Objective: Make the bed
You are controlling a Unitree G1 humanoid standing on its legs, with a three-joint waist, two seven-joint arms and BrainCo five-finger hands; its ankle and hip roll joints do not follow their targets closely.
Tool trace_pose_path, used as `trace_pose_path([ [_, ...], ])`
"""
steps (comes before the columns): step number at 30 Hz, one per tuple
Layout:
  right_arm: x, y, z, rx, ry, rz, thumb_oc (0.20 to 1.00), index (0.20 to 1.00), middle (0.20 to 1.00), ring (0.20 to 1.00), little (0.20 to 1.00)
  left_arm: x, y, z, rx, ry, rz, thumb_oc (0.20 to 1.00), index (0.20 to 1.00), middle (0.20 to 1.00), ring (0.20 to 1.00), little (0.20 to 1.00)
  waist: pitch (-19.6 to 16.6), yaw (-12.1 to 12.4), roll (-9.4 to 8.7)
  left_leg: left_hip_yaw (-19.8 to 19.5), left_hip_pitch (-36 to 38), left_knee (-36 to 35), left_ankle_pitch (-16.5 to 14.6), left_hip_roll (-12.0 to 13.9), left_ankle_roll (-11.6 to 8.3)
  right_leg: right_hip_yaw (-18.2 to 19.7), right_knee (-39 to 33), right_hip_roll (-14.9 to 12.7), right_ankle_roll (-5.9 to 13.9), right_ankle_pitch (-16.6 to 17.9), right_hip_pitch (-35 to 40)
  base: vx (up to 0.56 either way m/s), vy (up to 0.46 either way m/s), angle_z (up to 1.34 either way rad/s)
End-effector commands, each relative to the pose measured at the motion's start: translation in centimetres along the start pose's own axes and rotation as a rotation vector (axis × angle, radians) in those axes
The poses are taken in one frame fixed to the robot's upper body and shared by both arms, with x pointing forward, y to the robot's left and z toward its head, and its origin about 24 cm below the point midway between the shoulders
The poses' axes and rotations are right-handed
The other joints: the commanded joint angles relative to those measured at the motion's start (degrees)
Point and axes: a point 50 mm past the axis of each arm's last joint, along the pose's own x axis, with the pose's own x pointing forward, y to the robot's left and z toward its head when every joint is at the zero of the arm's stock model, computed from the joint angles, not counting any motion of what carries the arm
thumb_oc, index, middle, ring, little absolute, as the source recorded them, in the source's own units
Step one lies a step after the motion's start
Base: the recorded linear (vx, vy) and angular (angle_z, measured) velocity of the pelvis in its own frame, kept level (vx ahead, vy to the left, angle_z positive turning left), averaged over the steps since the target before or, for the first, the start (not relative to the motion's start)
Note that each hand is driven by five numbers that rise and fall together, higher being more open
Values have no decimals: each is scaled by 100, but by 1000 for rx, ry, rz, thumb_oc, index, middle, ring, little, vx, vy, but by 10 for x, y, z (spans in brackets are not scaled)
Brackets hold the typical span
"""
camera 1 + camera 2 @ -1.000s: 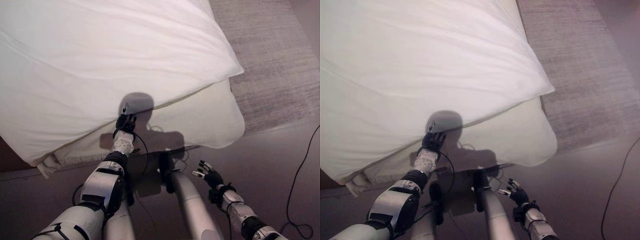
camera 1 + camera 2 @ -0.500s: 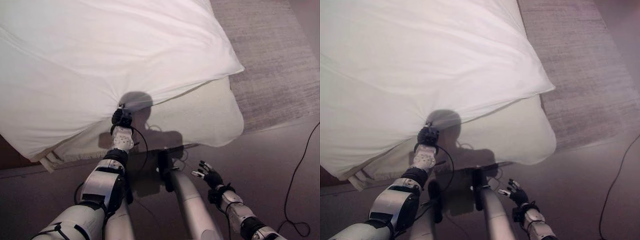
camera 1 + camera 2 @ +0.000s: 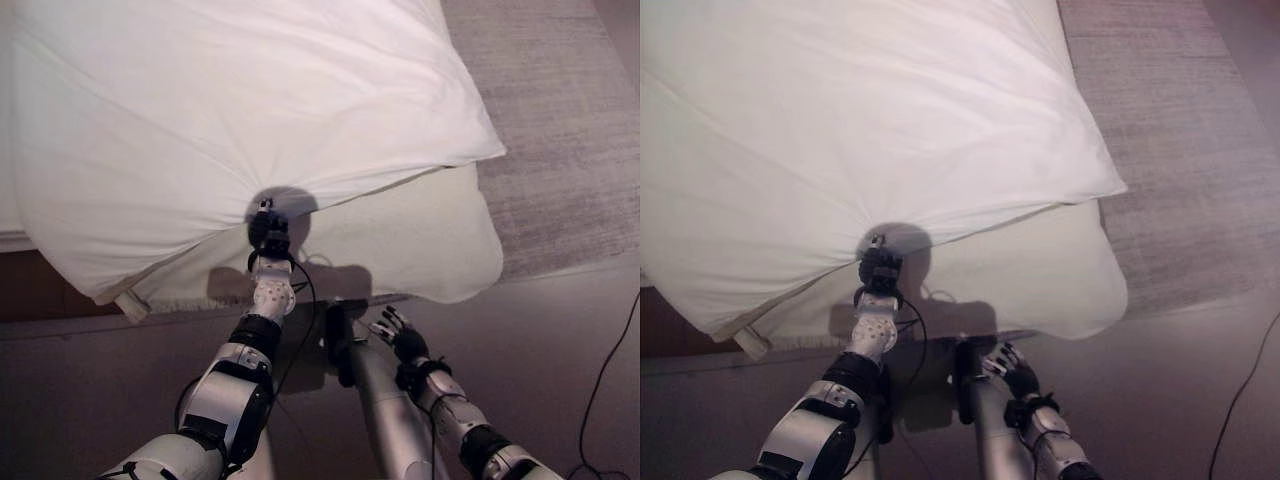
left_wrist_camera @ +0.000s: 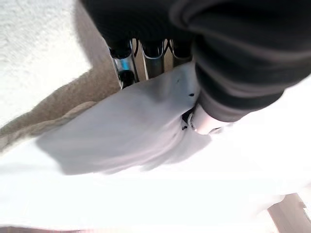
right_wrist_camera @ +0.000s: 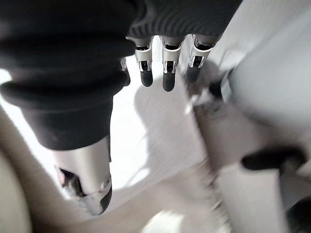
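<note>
A white duvet (image 3: 250,100) lies over the bed, its near edge overhanging the cream blanket (image 3: 420,245). My left hand (image 3: 268,234) reaches up to that edge near its middle and is shut on it; creases fan out from the grip. In the left wrist view the white cloth (image 4: 146,136) is pinched between the curled fingers (image 4: 124,65) and the thumb. My right hand (image 3: 400,340) hangs low in front of the blanket, above the floor, touching nothing. Its fingers (image 5: 165,73) are relaxed and spread, so it is open.
A grey rug (image 3: 565,120) covers the floor to the right of the bed. Dark floor (image 3: 560,350) runs along the near side. The brown bed base (image 3: 40,290) shows at the left under the duvet's hanging corner (image 3: 130,303).
The camera has shifted. My left hand has closed on the duvet's edge, bunching the cloth. My right hand has moved left and closer to the blanket.
</note>
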Motion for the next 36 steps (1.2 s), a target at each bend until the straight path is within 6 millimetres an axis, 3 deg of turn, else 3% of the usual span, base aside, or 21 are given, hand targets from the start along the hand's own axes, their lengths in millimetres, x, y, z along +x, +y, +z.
trace_pose_path([
  [1,4,13,15,179,-85,80,1000,1000,1000,1000,1000,-14,-45,-31,-75,88,-215,200,200,200,200,200,-113,6,294,14,-175,-380,358,-227,231,196,-728,-52,604,446,199,6,27,10],
  [7,24,49,35,567,-128,201,1000,1000,1000,1000,1000,-28,-60,-26,-99,59,-331,200,200,200,200,200,33,296,407,-127,-44,-546,442,-363,265,71,-809,-104,606,444,371,4,11,7],
  [8,25,49,35,568,-128,202,1000,1000,1000,1000,1000,-28,-60,-26,-98,59,-332,200,200,200,200,200,25,295,404,-130,-65,-556,471,-365,266,69,-819,-106,603,468,352,-7,-2,11],
  [11,33,73,59,753,-198,297,1000,1000,1000,1000,1000,-34,-60,-15,-162,17,-360,200,200,200,200,200,99,476,482,-233,-15,-624,458,-467,286,-15,-805,-167,606,393,438,12,-2,17],
  [14,35,82,74,798,-237,340,1000,1000,1000,1000,1000,-36,-60,-8,-178,-14,-362,200,200,200,200,200,120,543,529,-276,-36,-640,493,-512,294,-57,-779,-206,606,393,424,4,17,17],
  [16,35,94,95,849,-299,414,1000,1000,1000,1000,1000,-39,-57,6,-191,-70,-361,200,200,200,200,200,154,630,593,-332,-36,-623,471,-579,306,-103,-729,-245,612,345,444,7,20,23],
  [18,34,98,101,866,-315,438,1000,1000,1000,1000,1000,-41,-56,10,-187,-88,-363,200,200,200,200,200,148,650,611,-352,-63,-635,505,-597,313,-119,-714,-259,609,362,409,7,28,13],
  [19,32,102,116,890,-364,484,1000,1000,1000,1000,1000,-42,-53,20,-174,-123,-361,200,200,200,200,200,152,706,643,-371,-93,-625,508,-627,324,-140,-686,-286,613,352,378,14,31,10],
  [26,24,99,151,949,-516,549,1000,1000,1000,1000,1000,-50,-46,46,-145,-229,-359,200,200,200,200,200,160,796,718,-402,-123,-627,483,-704,369,-150,-670,-343,630,329,338,20,28,7],
  [34,13,73,188,989,-709,504,1000,1000,1000,1000,1000,-53,-33,90,-104,-441,-259,200,200,200,200,200,70,833,752,-404,-152,-615,452,-691,377,-171,-728,-357,647,319,312,5,7,1],
  [36,10,56,194,995,-760,449,1000,1000,1000,1000,1000,-55,-26,103,-97,-508,-203,200,200,200,200,200,51,831,756,-422,-169,-575,434,-692,376,-158,-668,-352,636,281,282,0,0,0],
])
